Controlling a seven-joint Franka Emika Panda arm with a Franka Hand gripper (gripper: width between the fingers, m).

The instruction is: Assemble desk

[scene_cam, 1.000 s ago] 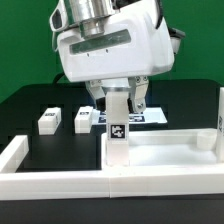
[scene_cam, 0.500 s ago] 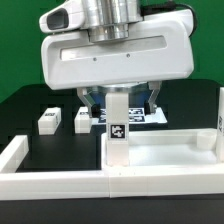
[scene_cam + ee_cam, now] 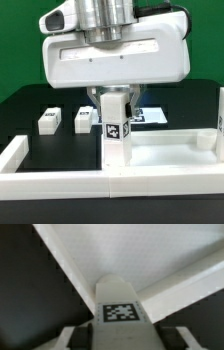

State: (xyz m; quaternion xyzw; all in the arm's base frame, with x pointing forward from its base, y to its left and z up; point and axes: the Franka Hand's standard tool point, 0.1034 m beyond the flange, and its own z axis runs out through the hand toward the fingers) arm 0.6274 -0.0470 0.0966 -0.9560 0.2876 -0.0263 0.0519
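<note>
Gripper (image 3: pixel 117 100), seen in the exterior view, hangs straight down over one upright leg (image 3: pixel 117 130). Its jaws stand narrow, close against the leg's two sides. Whether the pads press on the leg cannot be told from this view. The leg stands in the corner of the tabletop (image 3: pixel 170 162) on the exterior view's left, probably seated in a corner hole so it can be turned tight. The tabletop lies rim up near the table's (image 3: pixel 40 145) front edge, against the low border wall (image 3: pixel 40 182), which likely braces it. Two loose legs (image 3: pixel 47 121) (image 3: pixel 82 119) lie apart from it towards the exterior view's left, well clear of the arm. The marker board (image 3: pixel 152 117) lies flat behind the gripper. The arm's wrist is vertical, with the hand's broad face to the camera and the fingers pointing at the table.

Wrist view: the camera looks down the leg (image 3: pixel 120 294), whose tag (image 3: pixel 122 312) faces it. Grey fingers (image 3: pixel 78 336) flank the leg on either side, just beside it. Thin dark slits suggest contact is not certain. Below lie the tabletop's floor (image 3: pixel 130 249) and rim, meeting at the corner where the leg stands.
</note>
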